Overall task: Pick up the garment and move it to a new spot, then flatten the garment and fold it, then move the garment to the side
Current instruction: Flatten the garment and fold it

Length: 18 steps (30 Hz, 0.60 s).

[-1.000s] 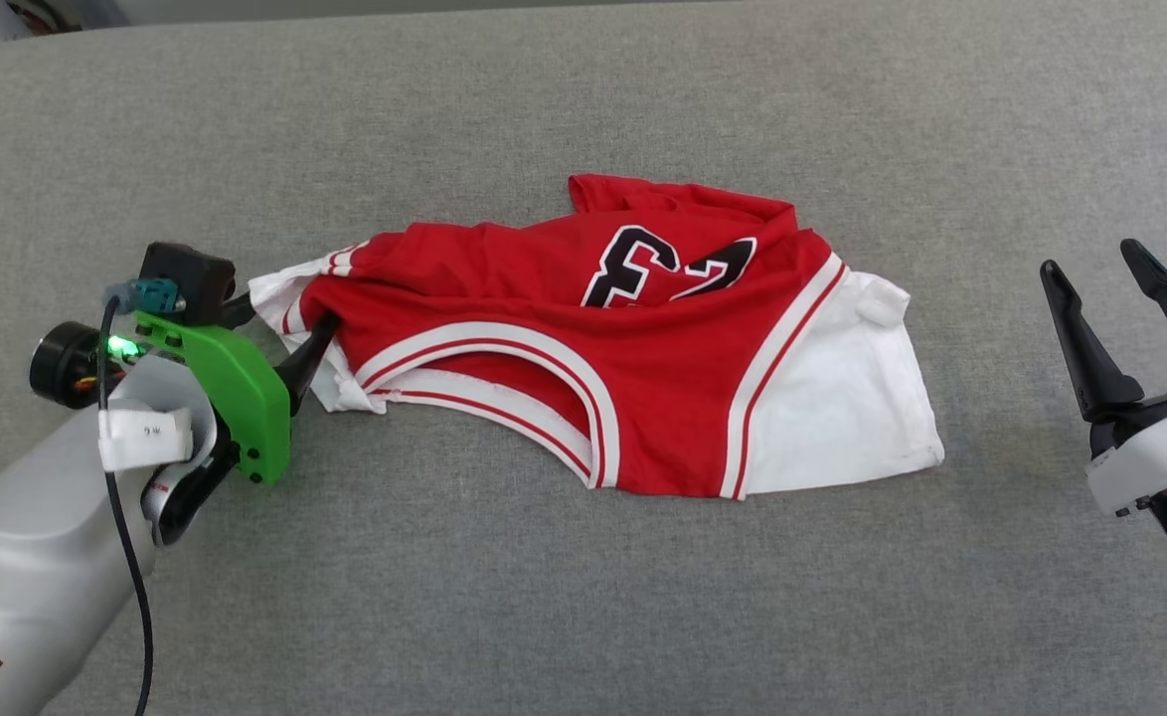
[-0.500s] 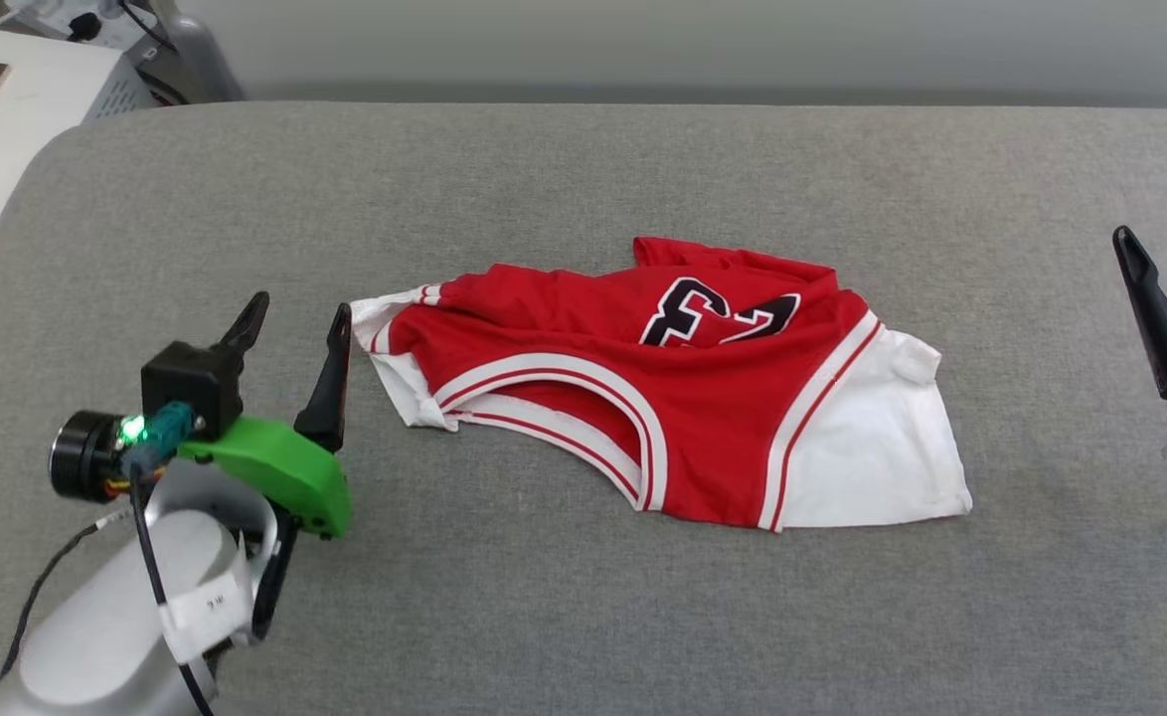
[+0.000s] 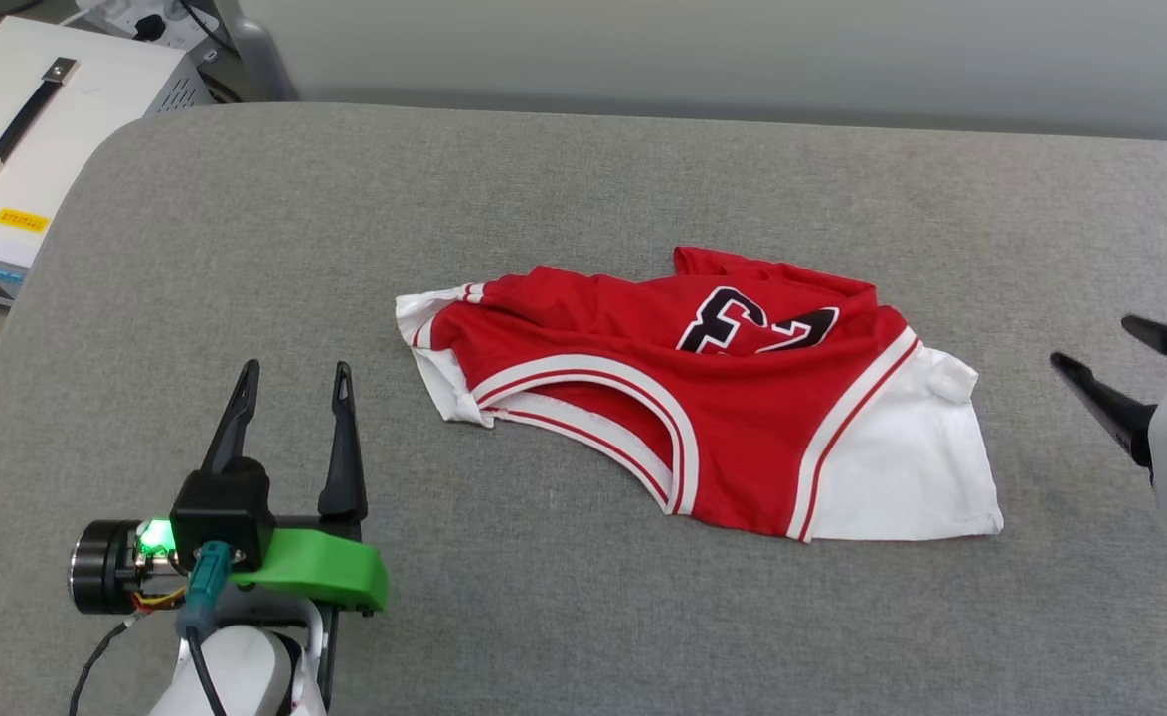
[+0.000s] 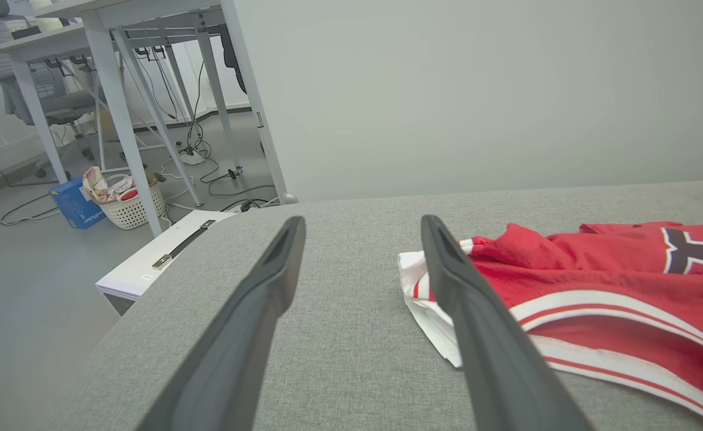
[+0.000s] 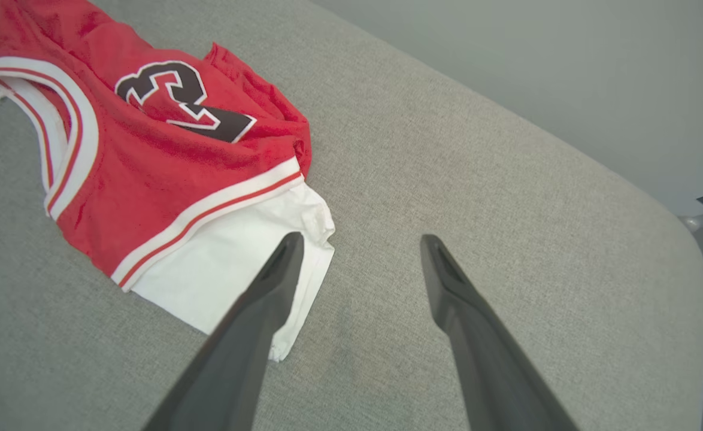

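Left wrist view: cloth-filled white basket point(image 4: 129, 211); head view: left gripper point(image 4: 360, 220), right gripper point(image 3: 1090, 339) agape, empty, garment point(image 4: 597, 281) between.

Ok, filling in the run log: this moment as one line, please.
garment: crumpled on grey surface, unheld | left gripper: open, clear of garment | right gripper: open, clear of garment | fold: not started

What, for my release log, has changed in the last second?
The left gripper, whose fingers were at a sleeve of the garment, has drawn back toward the robot, clear of the cloth. The right gripper has turned its fingers toward the garment. The head camera shifted. The garment lies crumpled as before; both grippers stay open.
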### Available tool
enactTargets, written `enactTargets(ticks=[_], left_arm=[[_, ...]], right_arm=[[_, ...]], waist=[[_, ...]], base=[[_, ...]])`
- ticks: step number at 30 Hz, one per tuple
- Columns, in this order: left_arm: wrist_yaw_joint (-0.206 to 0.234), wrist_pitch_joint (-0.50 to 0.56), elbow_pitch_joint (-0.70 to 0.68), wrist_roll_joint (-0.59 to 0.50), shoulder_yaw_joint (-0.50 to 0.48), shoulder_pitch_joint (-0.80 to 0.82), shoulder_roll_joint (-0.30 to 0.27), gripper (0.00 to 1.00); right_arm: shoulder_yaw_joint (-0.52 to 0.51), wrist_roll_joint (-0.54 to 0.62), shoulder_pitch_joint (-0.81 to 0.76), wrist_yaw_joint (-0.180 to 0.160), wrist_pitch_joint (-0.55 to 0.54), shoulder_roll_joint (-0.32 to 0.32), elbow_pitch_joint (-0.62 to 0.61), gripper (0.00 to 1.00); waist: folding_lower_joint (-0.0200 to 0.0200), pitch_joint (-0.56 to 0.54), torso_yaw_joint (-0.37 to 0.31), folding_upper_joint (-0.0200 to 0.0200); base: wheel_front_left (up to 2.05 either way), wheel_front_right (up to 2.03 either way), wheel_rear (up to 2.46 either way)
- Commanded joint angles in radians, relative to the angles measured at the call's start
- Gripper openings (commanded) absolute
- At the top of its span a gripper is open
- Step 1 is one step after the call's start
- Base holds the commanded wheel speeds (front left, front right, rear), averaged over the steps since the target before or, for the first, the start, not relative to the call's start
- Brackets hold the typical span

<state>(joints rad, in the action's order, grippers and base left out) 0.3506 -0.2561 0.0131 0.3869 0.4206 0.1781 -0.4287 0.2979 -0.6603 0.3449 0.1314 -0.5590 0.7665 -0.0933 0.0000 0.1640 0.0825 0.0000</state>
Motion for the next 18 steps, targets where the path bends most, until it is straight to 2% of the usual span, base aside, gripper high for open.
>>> enactTargets(ticks=[1,4,8,15,18], left_arm=[[-0.011,-0.006,-0.009,-0.027,-0.022,-0.023,0.024,1.00],[-0.037,-0.006,-0.015,-0.074,-0.064,-0.040,0.070,1.00],[-0.070,-0.006,-0.029,-0.129,-0.112,-0.052,0.126,1.00],[-0.136,-0.006,-0.028,-0.189,-0.181,-0.046,0.206,1.00],[-0.164,-0.006,-0.018,-0.211,-0.210,-0.041,0.231,1.00]], right_arm=[[0.016,-0.024,0.016,-0.001,-0.060,0.006,0.017,1.00],[0.041,-0.071,0.022,-0.001,-0.168,-0.001,0.057,1.00],[0.068,-0.086,0.024,-0.001,-0.221,-0.017,0.119,1.00],[0.124,-0.075,0.029,-0.001,-0.195,-0.076,0.265,1.00],[0.179,-0.061,0.018,-0.001,-0.175,-0.100,0.323,1.00]], waist=[[0.0000,0.009,0.007,0.0000],[0.0000,0.026,0.018,0.0000],[0.0000,0.058,0.036,0.0000],[0.0000,0.113,0.066,0.0000],[0.0000,0.125,0.074,0.0000]], base=[[0.00,0.00,0.00],[0.00,0.00,0.00],[0.00,0.00,0.00],[0.00,0.00,0.00],[0.00,0.00,0.00]])
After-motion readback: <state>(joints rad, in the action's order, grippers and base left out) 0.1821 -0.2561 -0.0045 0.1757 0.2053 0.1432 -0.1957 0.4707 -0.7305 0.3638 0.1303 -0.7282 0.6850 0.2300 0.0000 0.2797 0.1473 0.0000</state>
